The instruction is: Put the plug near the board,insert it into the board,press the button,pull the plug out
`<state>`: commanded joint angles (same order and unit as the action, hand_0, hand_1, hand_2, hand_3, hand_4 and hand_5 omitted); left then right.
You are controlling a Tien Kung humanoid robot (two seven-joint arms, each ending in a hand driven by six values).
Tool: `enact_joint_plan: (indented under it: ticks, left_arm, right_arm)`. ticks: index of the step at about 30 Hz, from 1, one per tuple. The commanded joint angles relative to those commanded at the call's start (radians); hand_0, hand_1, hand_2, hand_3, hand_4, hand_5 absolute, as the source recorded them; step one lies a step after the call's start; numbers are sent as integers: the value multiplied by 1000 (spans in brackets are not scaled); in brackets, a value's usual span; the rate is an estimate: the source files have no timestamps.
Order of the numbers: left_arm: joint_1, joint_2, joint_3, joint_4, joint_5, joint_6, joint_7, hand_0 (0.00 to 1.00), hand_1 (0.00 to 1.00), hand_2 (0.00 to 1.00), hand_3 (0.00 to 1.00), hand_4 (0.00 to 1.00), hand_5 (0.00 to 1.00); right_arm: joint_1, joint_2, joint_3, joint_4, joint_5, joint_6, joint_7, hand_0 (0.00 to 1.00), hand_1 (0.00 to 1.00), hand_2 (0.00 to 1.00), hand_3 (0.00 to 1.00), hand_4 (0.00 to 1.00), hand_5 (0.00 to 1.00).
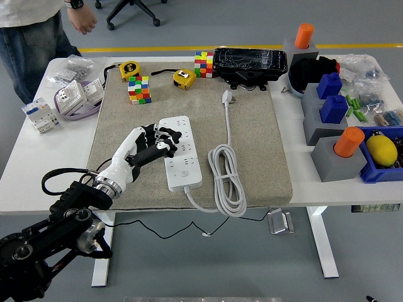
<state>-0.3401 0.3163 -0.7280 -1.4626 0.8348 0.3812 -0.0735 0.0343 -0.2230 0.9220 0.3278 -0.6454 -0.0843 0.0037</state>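
A white power strip [181, 151] lies lengthwise on the tan mat [252, 151]. Its cable coils [227, 179] to the right and runs up to the white plug [227, 97], which lies loose on the mat near the far edge. My left hand [151, 145] rests at the strip's left side, its fingers [165, 139] curled loosely and touching the strip's left edge, holding nothing. The right arm is out of view. A person stands at the far left corner, one hand [84, 21] hanging clear of the table.
Two Rubik's cubes [139, 89] [203, 64], two yellow tape measures [184, 78] and a black case [249, 63] line the mat's far edge. Grey stands with orange and blue blocks [334, 145] fill the right side. White breakers [41, 114] sit at the left.
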Motion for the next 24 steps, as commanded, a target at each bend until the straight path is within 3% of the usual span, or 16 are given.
enact_joint_plan:
  ticks: [2, 3, 8, 9, 13, 14, 15, 20, 24]
  left_arm:
    - [-2, 3, -1, -10, 75, -13, 44, 348, 410, 477, 464, 777, 348]
    - [-4, 5, -1, -17, 109, -25, 67, 211, 93, 186, 667, 803, 243]
    - [-18, 15, -3, -73, 317, -130, 232, 211, 93, 186, 667, 803, 243]
    - [-20, 15, -1, -88, 362, -166, 276, 120, 50, 144, 857, 577, 12]
    - [-26, 15, 12, -114, 531, -262, 417, 120, 50, 144, 857, 577, 12]
    - [-26, 14, 15, -116, 570, -272, 435, 120, 50, 144, 857, 577, 12]
    - [-27, 13, 18, -117, 616, -283, 454, 80, 48, 131, 873, 744, 2]
    - [-30, 11, 30, -107, 792, -325, 530, 80, 48, 131, 873, 744, 2]
    - [-30, 13, 31, -100, 803, -343, 551, 74, 49, 132, 867, 752, 2]
  right_arm:
    - [1, 0, 0, 0, 0, 0, 0, 603, 642, 643, 552, 951, 490]
    - [1, 0, 1, 0, 0, 0, 0, 603, 643, 644, 553, 952, 491]
    - [0, -2, 2, 0, 0, 0, -1, 603, 643, 644, 553, 952, 491]
    - [0, -2, 2, 1, 0, 0, 0, 603, 642, 643, 552, 951, 491]
    - [0, -3, 1, 1, 0, 1, 0, 603, 642, 643, 552, 951, 491]
    - [0, -3, 1, 2, 0, 1, 0, 603, 642, 643, 552, 951, 491]
    - [0, -3, 1, 2, 0, 1, 0, 603, 643, 643, 553, 951, 491]
    - [-2, -3, 0, 2, 0, 1, -1, 603, 643, 643, 553, 951, 491]
    - [-1, -3, 2, 3, -1, 1, 0, 603, 640, 643, 553, 952, 491]
